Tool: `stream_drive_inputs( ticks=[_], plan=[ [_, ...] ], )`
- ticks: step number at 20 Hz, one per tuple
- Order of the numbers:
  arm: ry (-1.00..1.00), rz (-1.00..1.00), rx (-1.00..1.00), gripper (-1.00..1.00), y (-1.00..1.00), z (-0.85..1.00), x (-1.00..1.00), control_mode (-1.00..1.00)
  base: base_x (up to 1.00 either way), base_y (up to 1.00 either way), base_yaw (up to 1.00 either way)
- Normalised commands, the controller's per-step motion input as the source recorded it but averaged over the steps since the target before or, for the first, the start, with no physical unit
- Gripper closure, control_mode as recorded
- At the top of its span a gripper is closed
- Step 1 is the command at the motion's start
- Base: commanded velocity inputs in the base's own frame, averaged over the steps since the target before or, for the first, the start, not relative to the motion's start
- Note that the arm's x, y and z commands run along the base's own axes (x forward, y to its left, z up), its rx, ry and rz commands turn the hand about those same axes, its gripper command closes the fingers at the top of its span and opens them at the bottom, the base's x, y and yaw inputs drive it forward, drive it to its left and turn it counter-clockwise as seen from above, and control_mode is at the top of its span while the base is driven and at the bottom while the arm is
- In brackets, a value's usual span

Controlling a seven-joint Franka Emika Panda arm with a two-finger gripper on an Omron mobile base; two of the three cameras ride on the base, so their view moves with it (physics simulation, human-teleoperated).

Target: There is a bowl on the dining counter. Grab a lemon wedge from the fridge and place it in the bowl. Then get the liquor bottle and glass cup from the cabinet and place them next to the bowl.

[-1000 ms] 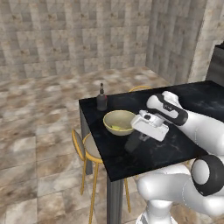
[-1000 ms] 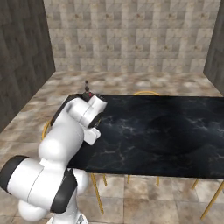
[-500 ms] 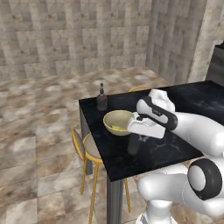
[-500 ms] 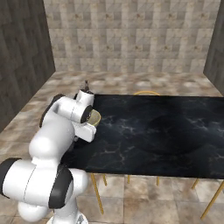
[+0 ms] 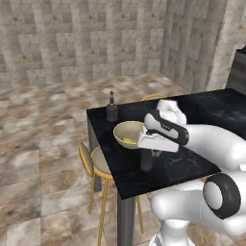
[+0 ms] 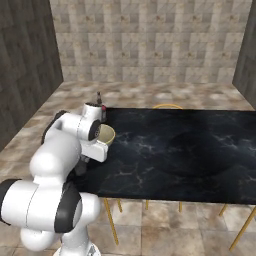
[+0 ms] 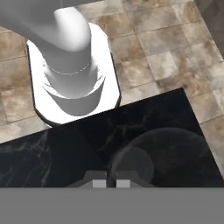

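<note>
The gripper point(image 5: 148, 154) was clamped on the small see-through dark-grey glass cup point(image 5: 146, 161), upright below its jaws on the black marbled dining counter point(image 5: 192, 166), just beside the pale yellow bowl point(image 5: 128, 134).

One bowl point(image 5: 128, 134), one liquor bottle point(image 5: 112, 109), one glass cup point(image 5: 146, 162), at least three stools point(image 5: 98, 161).

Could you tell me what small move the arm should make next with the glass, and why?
Probably ease it down and open the jaws. The gripper is shut on the glass cup, which sits at or just above the dining counter right beside the bowl. The liquor bottle already stands on the bowl's other side.
</note>
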Motion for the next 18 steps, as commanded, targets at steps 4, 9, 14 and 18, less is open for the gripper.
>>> stream_drive_inputs(
  ticks=[4,9,14,18],
  plan=[
    [0.0,0.0,-0.03,1.0,0.0,-0.16,0.2,-1.0,0.0,0.0,0.0],
    [0.0,0.0,-0.01,1.0,0.0,-0.09,0.23,-1.0,0.0,0.0,0.0],
    [0.0,0.0,-0.01,1.0,0.0,-0.12,0.3,-1.0,0.0,0.0,0.0],
    [0.0,0.0,0.0,1.0,0.0,-0.16,0.25,-1.0,0.0,0.0,0.0]
  ],
)
